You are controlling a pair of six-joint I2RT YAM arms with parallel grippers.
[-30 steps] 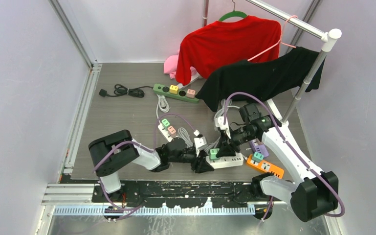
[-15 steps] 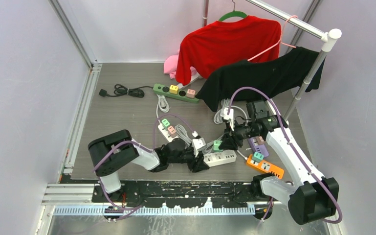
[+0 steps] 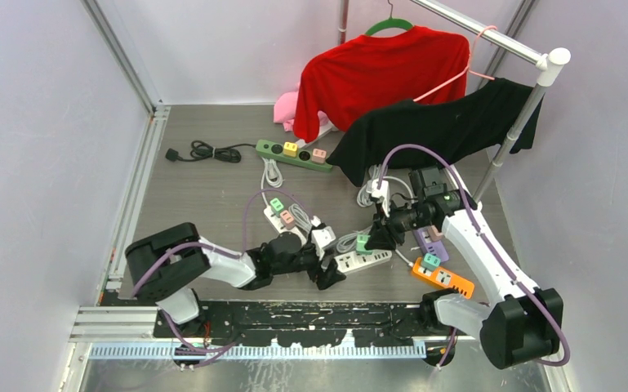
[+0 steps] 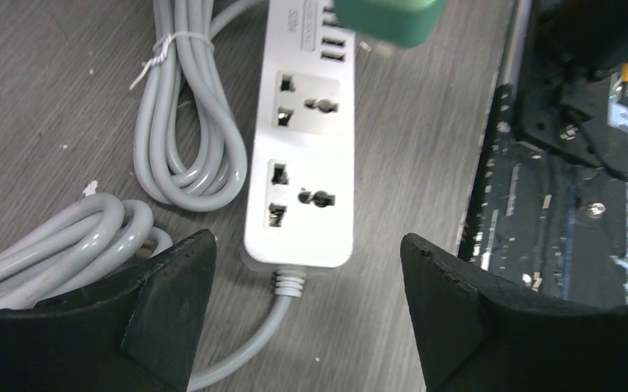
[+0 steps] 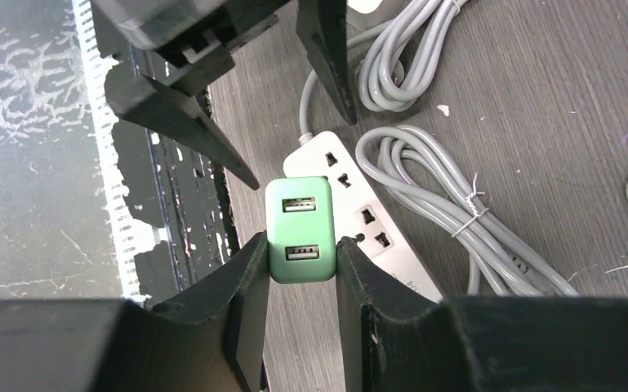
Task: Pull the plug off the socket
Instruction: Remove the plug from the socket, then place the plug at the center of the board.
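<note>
A green USB plug [image 5: 300,227] is clamped in the right gripper [image 5: 300,249], above a white power strip [image 4: 300,175]. The left gripper [image 4: 306,249] is held apart over that strip. A grey wood-grain tabletop [image 3: 212,184] is enclosed by lilac walls [image 3: 41,122].

Pale lilac-white walls [image 3: 41,163] enclosing cell on left, far and right sides. Grey wood-grain surface [image 3: 204,184] spreading between them under even light, soft shadows only. Aluminium frame post [image 3: 118,53] slanting up far-left corner. Clothes rail [image 3: 498,41] crossing far right on upright pole [image 3: 510,139], carrying red shirt [image 3: 376,73] on green hanger [image 3: 389,24] and black shirt [image 3: 441,122]. Perforated metal strip [image 3: 253,351] running along near edge.
</note>
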